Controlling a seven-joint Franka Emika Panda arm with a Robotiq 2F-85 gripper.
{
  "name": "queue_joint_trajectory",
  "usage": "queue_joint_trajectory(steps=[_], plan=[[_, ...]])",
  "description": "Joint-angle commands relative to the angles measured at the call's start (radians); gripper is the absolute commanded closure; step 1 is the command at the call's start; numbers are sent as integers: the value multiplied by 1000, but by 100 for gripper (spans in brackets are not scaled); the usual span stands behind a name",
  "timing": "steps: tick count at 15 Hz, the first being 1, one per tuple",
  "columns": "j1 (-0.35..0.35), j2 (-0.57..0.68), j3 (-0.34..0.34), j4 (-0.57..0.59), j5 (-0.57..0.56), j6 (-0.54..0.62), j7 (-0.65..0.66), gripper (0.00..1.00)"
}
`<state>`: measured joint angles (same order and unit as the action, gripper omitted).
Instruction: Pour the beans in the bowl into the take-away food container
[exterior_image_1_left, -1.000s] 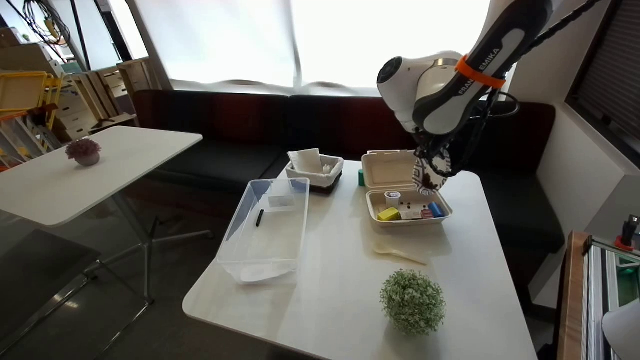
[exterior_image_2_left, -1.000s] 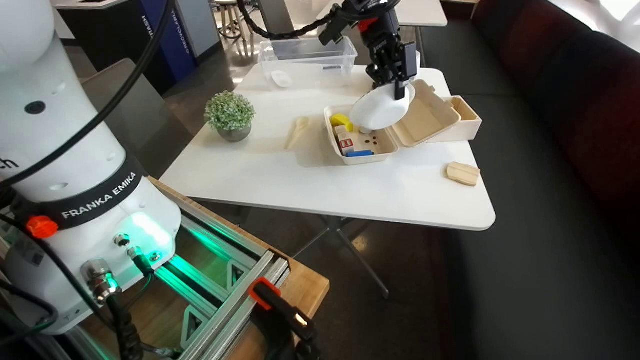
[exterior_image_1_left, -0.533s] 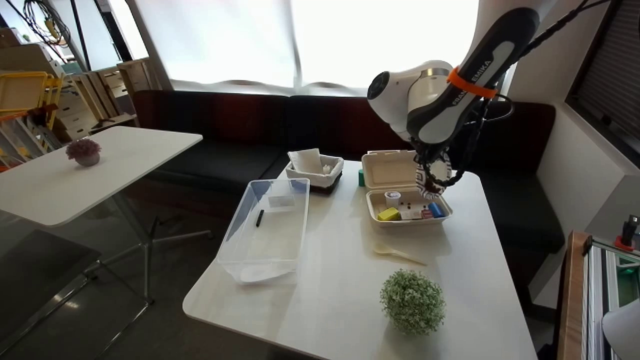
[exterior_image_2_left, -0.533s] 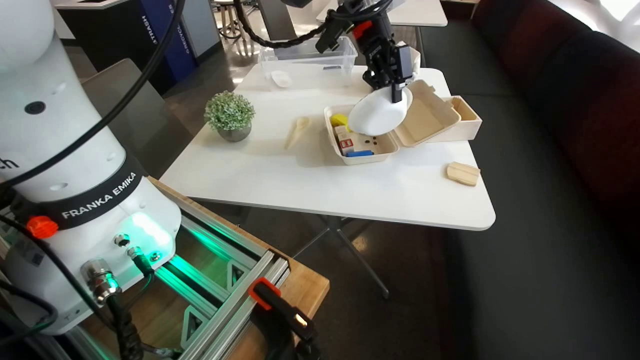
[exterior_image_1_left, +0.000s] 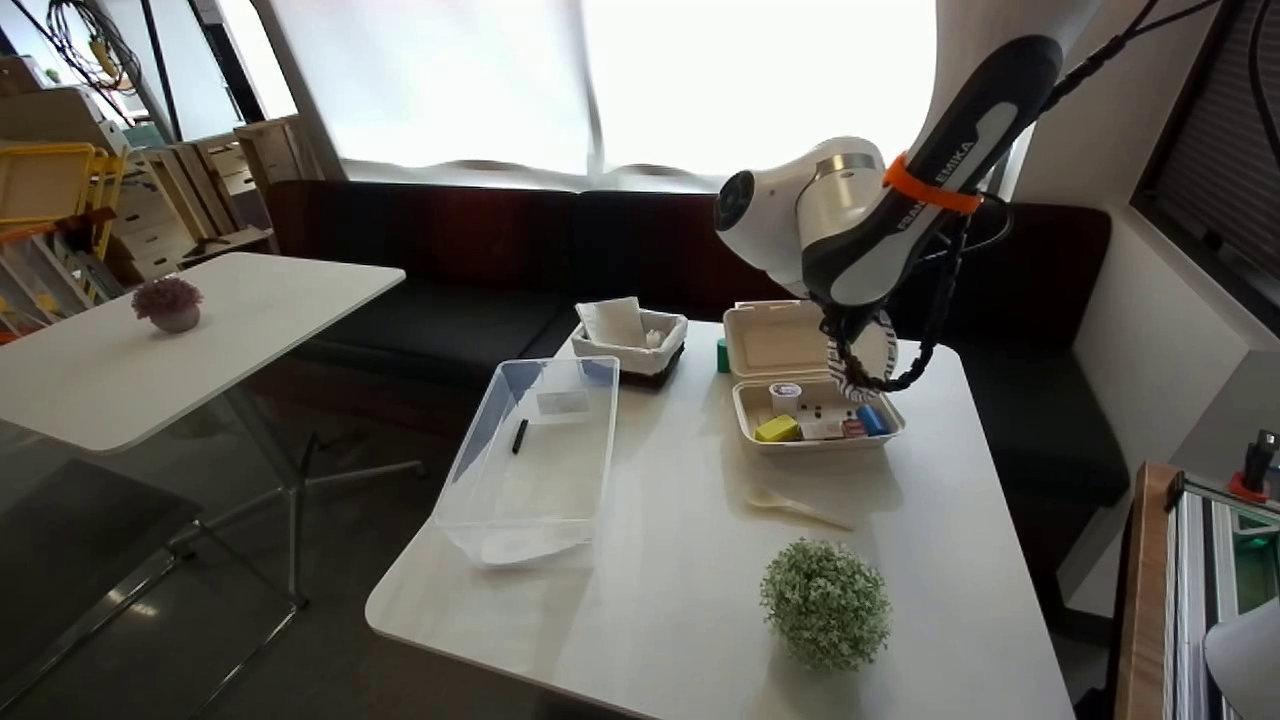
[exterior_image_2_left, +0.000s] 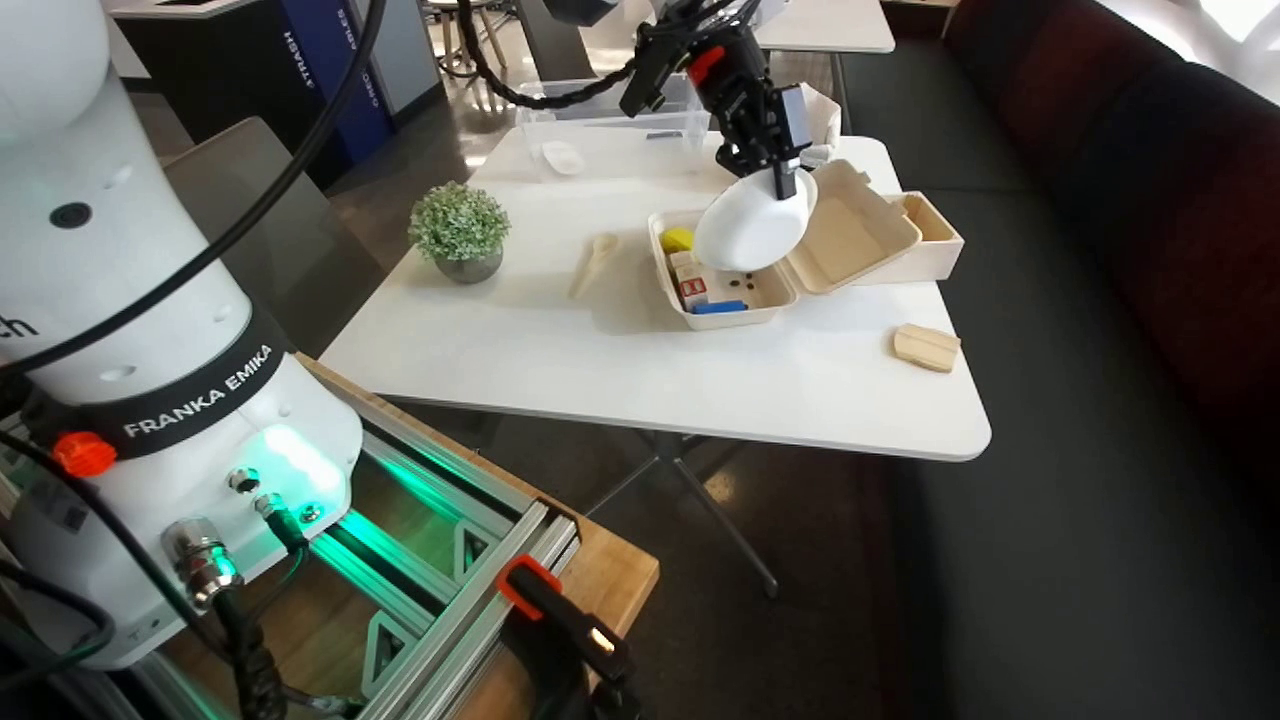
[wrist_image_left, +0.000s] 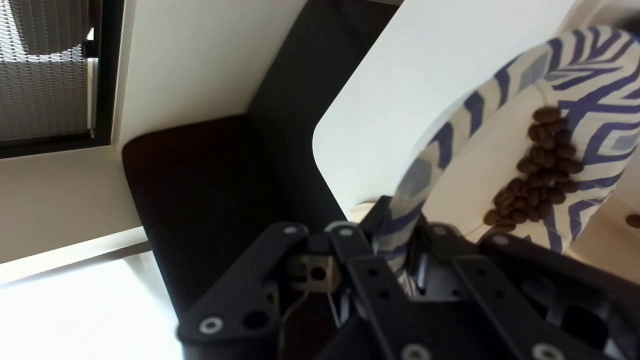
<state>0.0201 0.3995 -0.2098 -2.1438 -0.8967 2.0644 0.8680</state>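
Note:
My gripper (wrist_image_left: 395, 215) is shut on the rim of the white bowl (wrist_image_left: 605, 105), which has a blue pattern. The bowl is strongly tilted in the wrist view. A heap of brown beans (wrist_image_left: 537, 175) lies inside it against the lower wall. In both exterior views the bowl (exterior_image_1_left: 878, 352) (exterior_image_2_left: 750, 222) hangs over the open tan take-away container (exterior_image_1_left: 815, 446) (exterior_image_2_left: 850, 240), near its hinge side. The gripper (exterior_image_2_left: 787, 180) is above the container there. A few loose beans (exterior_image_2_left: 743, 285) lie in the container, beside a yellow item, a small box and a blue item. The bowl's inside is hidden in an exterior view.
A spoon (exterior_image_1_left: 795, 506) and a green potted plant (exterior_image_1_left: 825, 605) stand in front of the container. A clear plastic tray (exterior_image_1_left: 555, 470) and a lined basket (exterior_image_1_left: 640, 358) are to its side. A wooden box (exterior_image_2_left: 925, 235) stands behind the lid; a wooden block (exterior_image_2_left: 927, 347) lies near the table edge.
The arm has moved a little sideways and lower, carrying the bowl slightly with it. The bowl's tilt has changed somewhat, and the dark heap in it no longer shows in an exterior view.

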Motion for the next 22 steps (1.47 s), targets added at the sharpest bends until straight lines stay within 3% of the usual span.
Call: queue_joint_trajectory(steps=[1,9,22], plan=[[10,27,27,22,-60,-62,62,98],[16,81,76,82,-96,-243,78,98],[35,221,117,221,-149,-381,42,98]])
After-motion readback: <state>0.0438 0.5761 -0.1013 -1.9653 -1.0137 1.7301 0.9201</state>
